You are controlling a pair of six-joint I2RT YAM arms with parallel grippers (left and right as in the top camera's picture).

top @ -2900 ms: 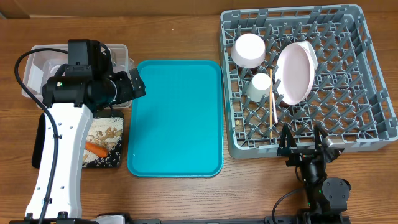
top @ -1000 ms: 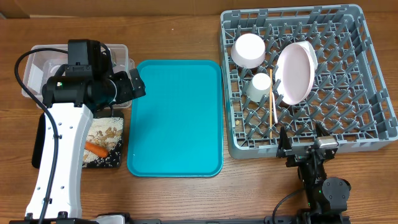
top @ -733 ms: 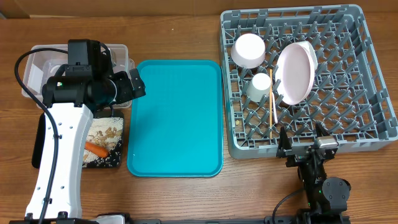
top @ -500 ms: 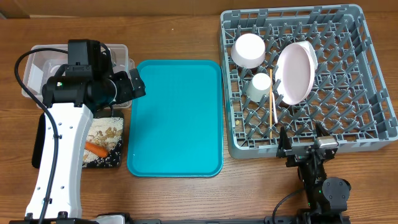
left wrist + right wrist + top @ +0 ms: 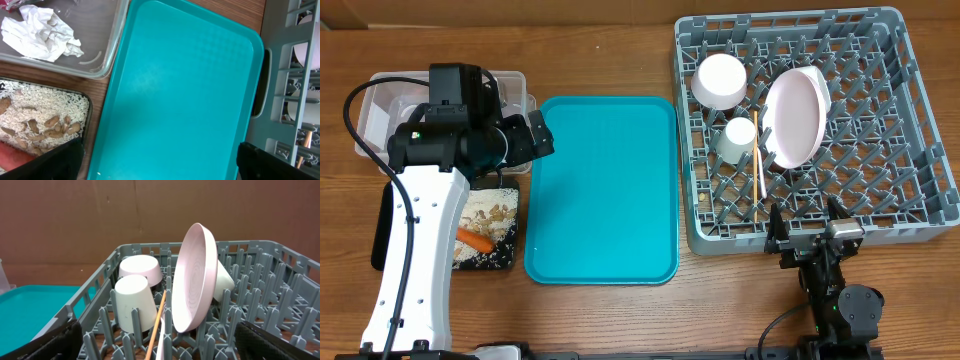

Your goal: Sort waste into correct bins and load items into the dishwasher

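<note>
Left gripper (image 5: 535,140): jaws spread, empty.
Right gripper (image 5: 805,225): spread, empty, by rack (image 5: 900,232).
Risk: if I bump rack, plate (image 5: 195,280) could tip, chopstick (image 5: 757,170) slip through grid.

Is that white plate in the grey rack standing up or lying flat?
Standing on edge: the plate leans between pegs of the rack.
</note>
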